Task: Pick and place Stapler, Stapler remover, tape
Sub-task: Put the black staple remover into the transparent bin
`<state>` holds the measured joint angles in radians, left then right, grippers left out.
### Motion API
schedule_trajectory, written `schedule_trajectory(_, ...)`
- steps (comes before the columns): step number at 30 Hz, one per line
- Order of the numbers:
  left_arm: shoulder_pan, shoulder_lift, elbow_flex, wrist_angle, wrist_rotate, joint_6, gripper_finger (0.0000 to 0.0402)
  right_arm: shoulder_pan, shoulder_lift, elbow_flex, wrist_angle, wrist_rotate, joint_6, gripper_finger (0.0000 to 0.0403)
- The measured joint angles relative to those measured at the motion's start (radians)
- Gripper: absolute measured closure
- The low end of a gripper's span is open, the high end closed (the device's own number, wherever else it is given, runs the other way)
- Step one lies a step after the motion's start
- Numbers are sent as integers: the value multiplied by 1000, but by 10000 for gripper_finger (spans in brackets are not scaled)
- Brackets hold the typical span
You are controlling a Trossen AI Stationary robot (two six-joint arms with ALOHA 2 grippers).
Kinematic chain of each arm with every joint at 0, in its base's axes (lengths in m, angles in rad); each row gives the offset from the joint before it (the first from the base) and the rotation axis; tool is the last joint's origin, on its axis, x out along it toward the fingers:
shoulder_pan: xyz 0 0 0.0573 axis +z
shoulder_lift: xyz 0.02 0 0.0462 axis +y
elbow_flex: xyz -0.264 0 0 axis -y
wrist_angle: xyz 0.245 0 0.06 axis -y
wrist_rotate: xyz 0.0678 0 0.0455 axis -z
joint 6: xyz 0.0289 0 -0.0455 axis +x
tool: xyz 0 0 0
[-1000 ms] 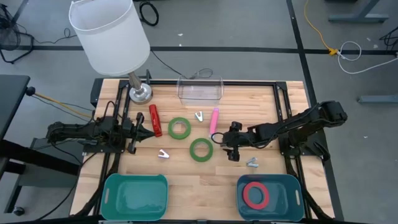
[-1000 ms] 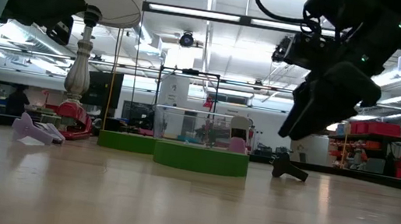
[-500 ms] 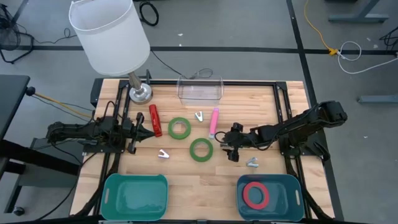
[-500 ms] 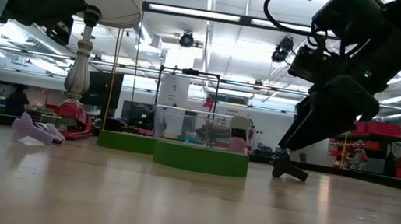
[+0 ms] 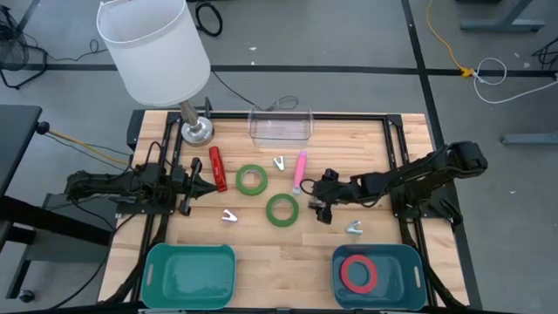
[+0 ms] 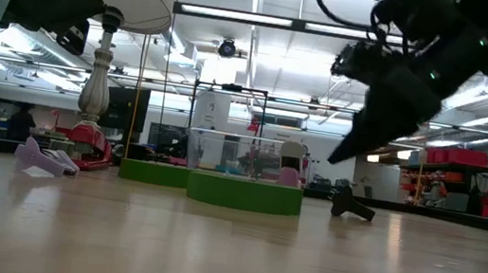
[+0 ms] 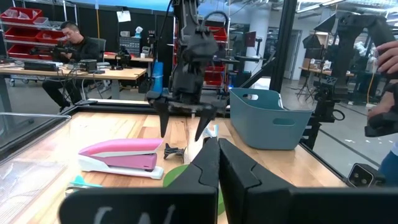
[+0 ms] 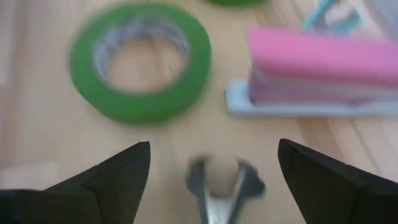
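Wooden table (image 5: 261, 240), two green tapes (image 5: 252, 180), pink stapler (image 5: 300, 170), teal bins (image 5: 190, 272), possibly staple removers (image 5: 229, 215)

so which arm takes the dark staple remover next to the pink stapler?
Right. The right gripper hangs open directly over the dark staple remover, beside the pink stapler. The left gripper sits shut at the table's far left by the red stapler.

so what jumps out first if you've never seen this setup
The big white lampshade looming over the table's far left corner. Then the right gripper, fingers open, hovering mid-table beside a green tape ring and the pink stapler, and the red-pink tape ring lying in the near right teal bin.
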<state>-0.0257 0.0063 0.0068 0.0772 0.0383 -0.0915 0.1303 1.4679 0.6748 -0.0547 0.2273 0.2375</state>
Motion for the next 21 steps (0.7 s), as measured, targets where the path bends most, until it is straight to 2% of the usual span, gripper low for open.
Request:
schedule_trajectory(9, 0, 0, 0, 0, 0, 0, 399, -33, 1, 79, -68, -12, 54, 37)
schedule_trajectory(16, 0, 0, 0, 0, 0, 0, 399, -40, 1, 82, -142, -37, 72, 7)
schedule_trajectory(21, 0, 0, 0, 0, 0, 0, 399, -39, 2, 82, -147, -37, 69, 5)
